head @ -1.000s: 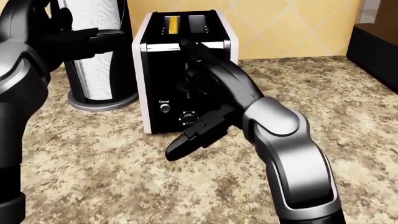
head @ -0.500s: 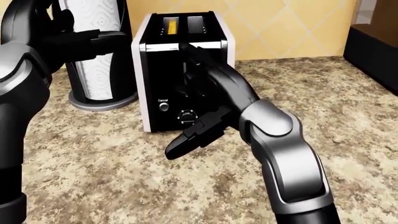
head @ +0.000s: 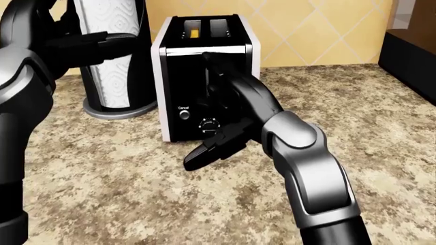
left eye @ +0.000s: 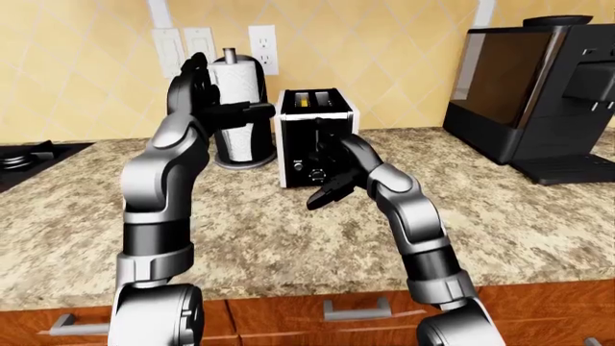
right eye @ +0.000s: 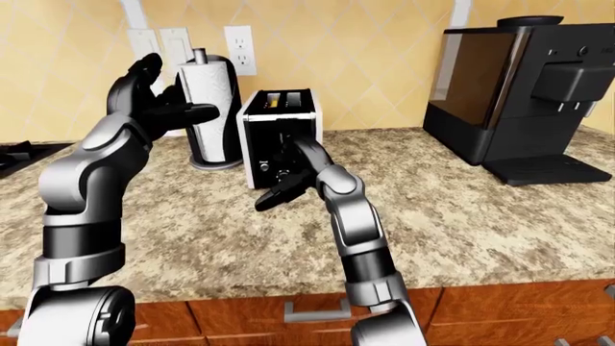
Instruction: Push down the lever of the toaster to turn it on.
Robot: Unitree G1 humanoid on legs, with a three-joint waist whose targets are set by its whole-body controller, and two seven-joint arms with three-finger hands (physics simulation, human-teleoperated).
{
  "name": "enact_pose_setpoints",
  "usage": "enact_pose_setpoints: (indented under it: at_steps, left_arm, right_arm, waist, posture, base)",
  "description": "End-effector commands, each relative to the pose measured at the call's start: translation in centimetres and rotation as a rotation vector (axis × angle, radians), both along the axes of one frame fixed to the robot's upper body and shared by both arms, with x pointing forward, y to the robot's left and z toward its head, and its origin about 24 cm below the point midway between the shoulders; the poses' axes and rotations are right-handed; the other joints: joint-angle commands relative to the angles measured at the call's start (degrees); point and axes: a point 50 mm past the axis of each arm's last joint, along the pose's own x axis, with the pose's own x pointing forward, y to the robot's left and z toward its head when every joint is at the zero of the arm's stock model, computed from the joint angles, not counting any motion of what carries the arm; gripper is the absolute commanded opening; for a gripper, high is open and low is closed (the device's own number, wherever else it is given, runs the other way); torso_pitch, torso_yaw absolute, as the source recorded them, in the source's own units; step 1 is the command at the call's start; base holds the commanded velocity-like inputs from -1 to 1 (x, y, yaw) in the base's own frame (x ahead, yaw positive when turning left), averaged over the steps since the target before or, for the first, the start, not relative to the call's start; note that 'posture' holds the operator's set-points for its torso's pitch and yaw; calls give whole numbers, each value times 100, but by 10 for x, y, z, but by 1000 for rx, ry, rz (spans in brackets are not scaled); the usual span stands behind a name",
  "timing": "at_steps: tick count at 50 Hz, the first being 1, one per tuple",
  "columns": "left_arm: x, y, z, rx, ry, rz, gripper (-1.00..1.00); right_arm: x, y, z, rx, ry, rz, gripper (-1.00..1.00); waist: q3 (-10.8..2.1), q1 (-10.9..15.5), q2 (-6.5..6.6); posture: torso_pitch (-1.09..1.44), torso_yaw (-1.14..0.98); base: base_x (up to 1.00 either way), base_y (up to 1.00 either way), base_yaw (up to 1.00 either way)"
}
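The toaster (head: 178, 76) has a black face, white sides and two top slots, and stands upright on the counter in the upper middle of the head view. My right hand (head: 221, 107) lies flat against its black face, open. The fingers (head: 212, 64) reach up to just under the chrome strip and the thumb (head: 204, 153) sticks out low to the left. The hand covers the lever. A Cancel button (head: 183, 114) and a dial (head: 208, 124) show beside it. My left hand (left eye: 207, 97) is raised and open, left of the toaster, in front of the paper towel roll.
A paper towel roll (head: 109, 81) on a black stand is close to the toaster's left. A black coffee machine (left eye: 538, 94) stands at the right on the granite counter (left eye: 288, 238). A stove corner (left eye: 24, 155) shows at the far left, and wall outlets (left eye: 262, 47) are above.
The whole head view has shifted a little, so the camera moved slightly. My right hand stays pressed on the toaster's face; the left hand holds its raised pose.
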Motion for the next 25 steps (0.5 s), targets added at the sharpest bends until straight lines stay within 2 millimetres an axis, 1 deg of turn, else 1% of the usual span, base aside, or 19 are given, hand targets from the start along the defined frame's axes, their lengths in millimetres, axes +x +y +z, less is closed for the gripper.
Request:
enact_pose_setpoints:
  at_steps: [1,7,12,25]
  left_arm:
    - [-3,-1,23,0,-99,-4,100]
    - [-3,-1,25,-4,-103,-2,100]
    - [-2,0,22,-4,-101,-1,100]
    - [-3,-2,23,-5,-103,-5,100]
  right_arm:
    - [5,-7,-4,-29,31,-48,100]
    - [9,-9,-10,-26,45,-62,100]
    - [10,-10,-12,-24,49,-65,100]
    - [13,-11,-12,-18,51,-72,100]
  waist:
    - [-4,-2,24]
    - [-1,1,31]
    - [5,7,31]
    - [24,53,4]
  posture:
    - [-37,0]
    - [-37,0]
    - [-37,0]
    - [-37,0]
  base:
    - [0,0,0]
    - [0,0,0]
    - [0,0,0]
    - [0,0,0]
